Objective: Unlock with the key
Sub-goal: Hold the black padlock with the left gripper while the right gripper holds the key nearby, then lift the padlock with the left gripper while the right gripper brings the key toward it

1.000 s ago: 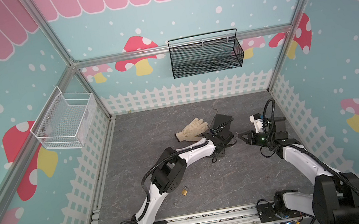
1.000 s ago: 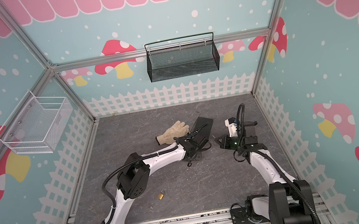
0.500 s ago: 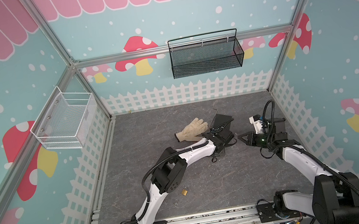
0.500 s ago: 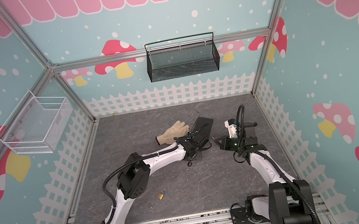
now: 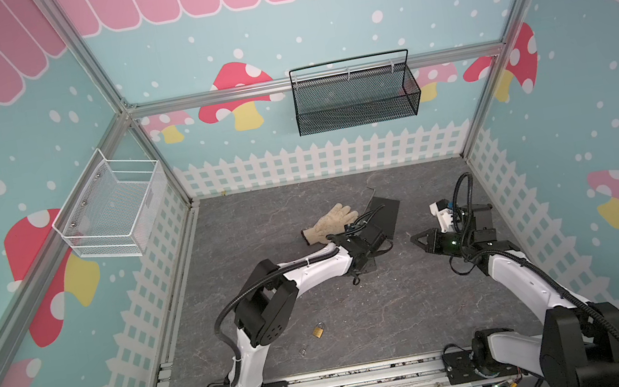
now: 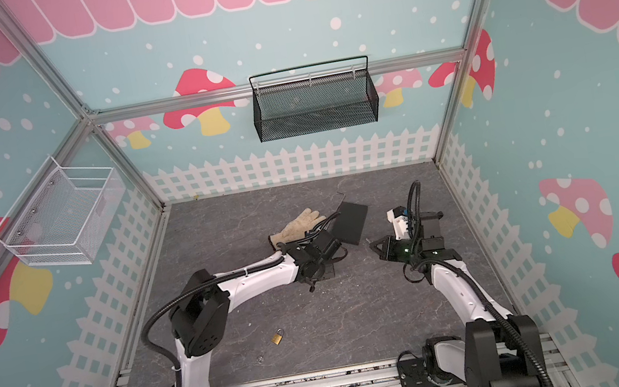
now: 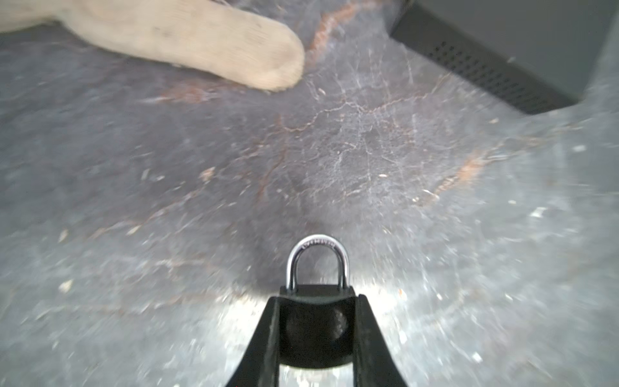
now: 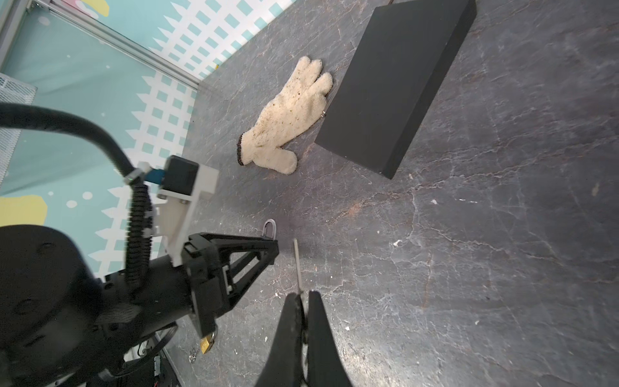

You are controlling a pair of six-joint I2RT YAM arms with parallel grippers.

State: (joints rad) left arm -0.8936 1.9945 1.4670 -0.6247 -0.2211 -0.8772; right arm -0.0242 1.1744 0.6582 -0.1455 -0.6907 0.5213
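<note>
My left gripper [image 7: 316, 301] is shut on a black padlock [image 7: 316, 323]. Its silver shackle [image 7: 318, 258] sticks out past the fingertips, low over the grey floor. In the right wrist view the same left gripper [image 8: 268, 246] lies level, with the shackle [image 8: 270, 227] at its tip. A thin metal key [image 8: 297, 264] is gripped in my shut right gripper [image 8: 303, 296], its blade pointing forward beside the left fingertips with a short gap between them. In both top views the left gripper [image 5: 367, 264] [image 6: 320, 270] and right gripper [image 5: 413, 237] [image 6: 373, 245] face each other mid-floor.
A second, brass padlock [image 5: 318, 331] lies on the floor nearer the front, with a small ring [image 5: 302, 351] beside it. A cream glove [image 5: 329, 223] and a flat black box [image 5: 385, 216] lie just behind the left gripper. Wire baskets [image 5: 355, 94] [image 5: 113, 211] hang on the walls.
My left arm has drawn back a little to the left and up, my right arm stays almost where it was, and nothing on the floor has moved.
</note>
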